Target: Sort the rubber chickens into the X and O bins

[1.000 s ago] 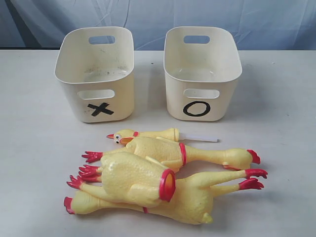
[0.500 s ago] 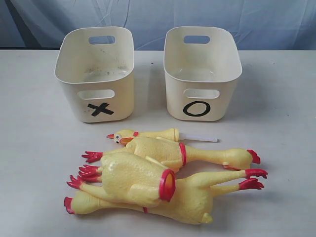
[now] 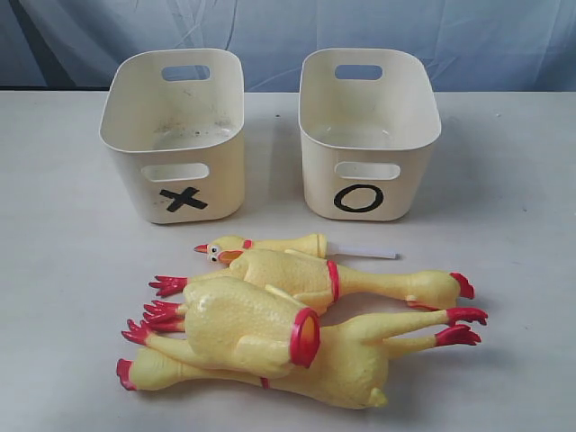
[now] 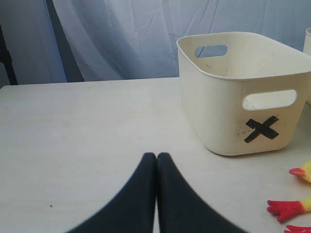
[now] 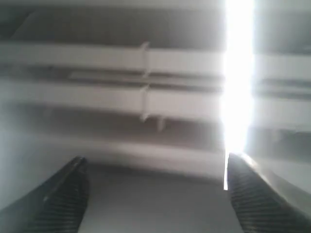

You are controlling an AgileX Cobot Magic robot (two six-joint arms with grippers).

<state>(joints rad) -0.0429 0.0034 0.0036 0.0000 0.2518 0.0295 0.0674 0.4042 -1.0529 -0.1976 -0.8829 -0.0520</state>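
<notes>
- Your left claw (image 4: pixel 156 160) is shut tight, fingers pressed together, gripping nothing.
- X bin (image 4: pixel 218 111) stands ahead of its tips, well apart from them. The rubber chickens (image 3: pixel 243 324) lie nearer, off to the same side, cut off there to red feet and a beak.
- Your right claw (image 5: pixel 155 167) gapes open on nothing. Its view is blurred and glare-streaked, so you cannot place the O bin (image 3: pixel 315 171) against it.

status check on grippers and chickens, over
Left gripper shut, right gripper open, both empty. Rubber chickens piled before X bin and O bin, none sorted. No obstruction seen.
</notes>
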